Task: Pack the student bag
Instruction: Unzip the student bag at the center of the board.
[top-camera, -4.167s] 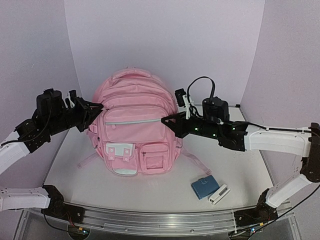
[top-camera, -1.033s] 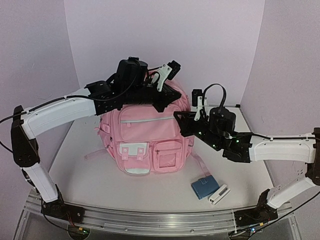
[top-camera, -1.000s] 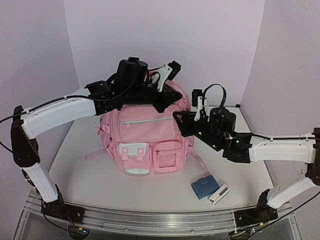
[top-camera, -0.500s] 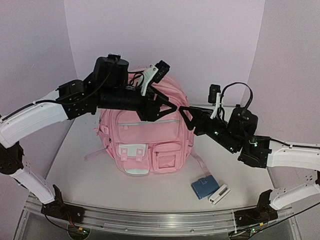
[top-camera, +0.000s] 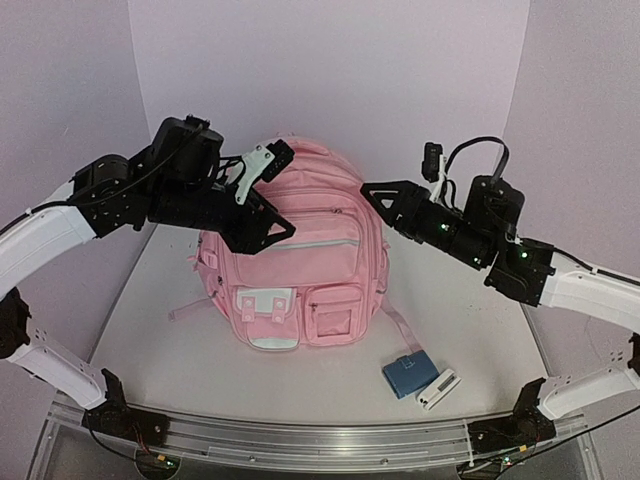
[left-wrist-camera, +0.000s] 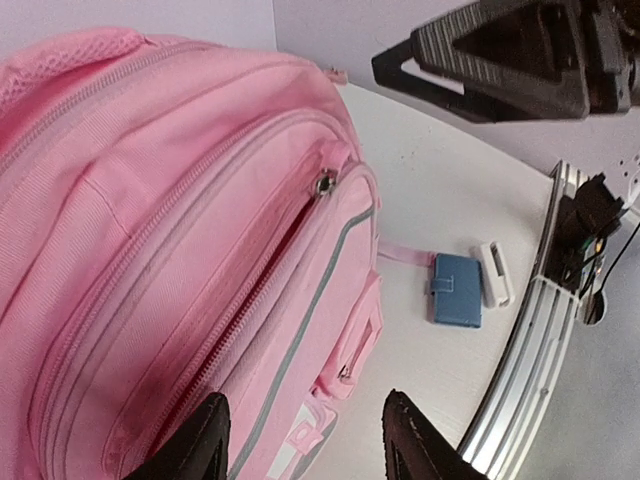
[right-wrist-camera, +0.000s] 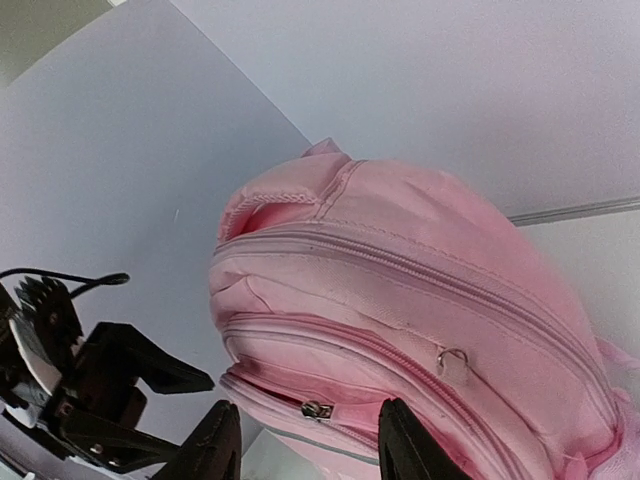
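Domed, soft pink fabric student bag (top-camera: 310, 272)

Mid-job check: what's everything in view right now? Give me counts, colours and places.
student bag: one, light pink, standing upright at the middle of the table
blue case: one, blue, flat on the table, in front of the bag towards the right
white item: one, white, small, right beside the blue case on its right; too small to identify
table: one, white, under everything
rail: one, metal, along the table's near edge
left gripper: one, black, open and empty, in the air by the bag's upper left
right gripper: one, black, open and empty, in the air off the bag's upper right
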